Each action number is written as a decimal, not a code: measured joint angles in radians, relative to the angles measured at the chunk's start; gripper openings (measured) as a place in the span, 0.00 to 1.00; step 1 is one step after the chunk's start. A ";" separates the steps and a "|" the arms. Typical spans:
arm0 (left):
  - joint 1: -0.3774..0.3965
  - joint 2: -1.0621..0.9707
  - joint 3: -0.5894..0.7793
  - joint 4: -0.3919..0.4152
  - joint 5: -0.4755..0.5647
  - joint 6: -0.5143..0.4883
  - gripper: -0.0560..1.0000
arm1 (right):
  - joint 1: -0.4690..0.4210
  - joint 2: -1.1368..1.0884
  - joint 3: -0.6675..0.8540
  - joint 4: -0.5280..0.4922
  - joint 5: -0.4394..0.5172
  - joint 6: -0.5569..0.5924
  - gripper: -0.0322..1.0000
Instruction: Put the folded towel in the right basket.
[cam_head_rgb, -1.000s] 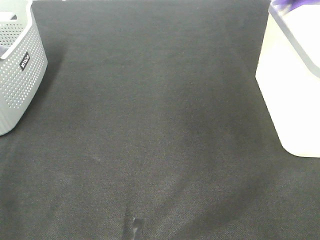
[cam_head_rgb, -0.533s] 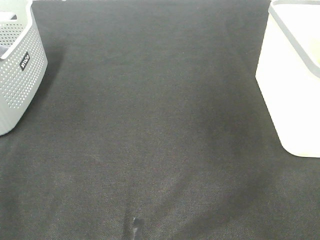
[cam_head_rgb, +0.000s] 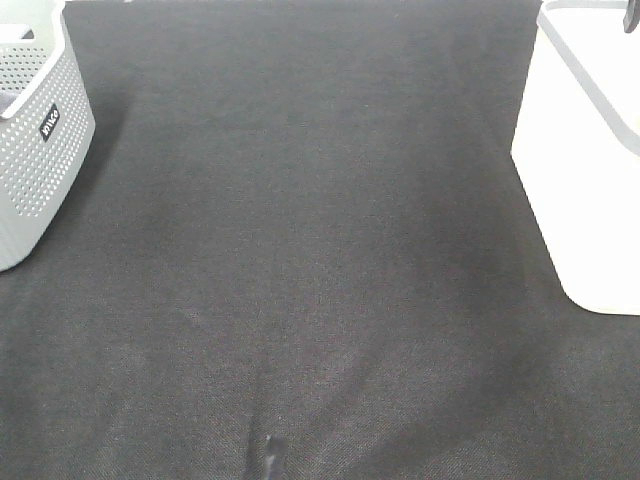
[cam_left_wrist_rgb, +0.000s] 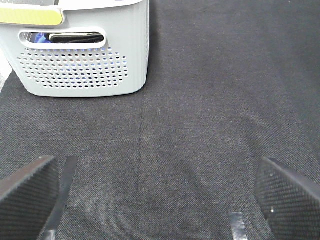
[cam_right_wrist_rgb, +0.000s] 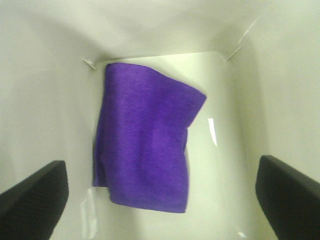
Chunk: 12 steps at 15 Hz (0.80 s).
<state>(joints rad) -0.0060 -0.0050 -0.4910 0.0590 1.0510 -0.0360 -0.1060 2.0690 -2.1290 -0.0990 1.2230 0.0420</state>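
The folded purple towel (cam_right_wrist_rgb: 145, 137) lies flat on the floor of the white right basket (cam_right_wrist_rgb: 45, 75), seen from above in the right wrist view. My right gripper (cam_right_wrist_rgb: 160, 200) is open and empty above it, its two dark fingertips (cam_right_wrist_rgb: 30, 197) wide apart over the basket's inside. In the exterior high view the white basket (cam_head_rgb: 580, 170) stands at the right edge; only a dark tip of the right arm (cam_head_rgb: 631, 18) shows above it, and the towel is hidden inside. My left gripper (cam_left_wrist_rgb: 160, 200) is open and empty over the black mat.
A grey perforated basket (cam_head_rgb: 35, 140) stands at the far left on the black mat (cam_head_rgb: 300, 250); the left wrist view shows it (cam_left_wrist_rgb: 80, 60) with dark and blue items inside. A small strip of tape (cam_head_rgb: 270, 455) lies near the mat's front edge.
One second ago a purple bit of towel showed above the right basket's rim; it has dropped out of sight into the basket. A dark tip of the right arm now shows there.
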 joint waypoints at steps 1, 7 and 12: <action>0.000 0.000 0.000 0.000 0.000 0.000 0.99 | 0.001 -0.007 0.000 0.046 0.000 0.000 0.97; 0.000 0.000 0.000 0.000 0.000 0.000 0.99 | 0.233 -0.046 0.000 0.006 0.001 0.009 0.97; 0.000 0.000 0.000 0.000 0.000 0.000 0.99 | 0.232 -0.511 0.408 -0.023 -0.007 0.051 0.98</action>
<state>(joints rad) -0.0060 -0.0050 -0.4910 0.0590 1.0510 -0.0360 0.1260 1.5580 -1.7210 -0.1220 1.2160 0.0930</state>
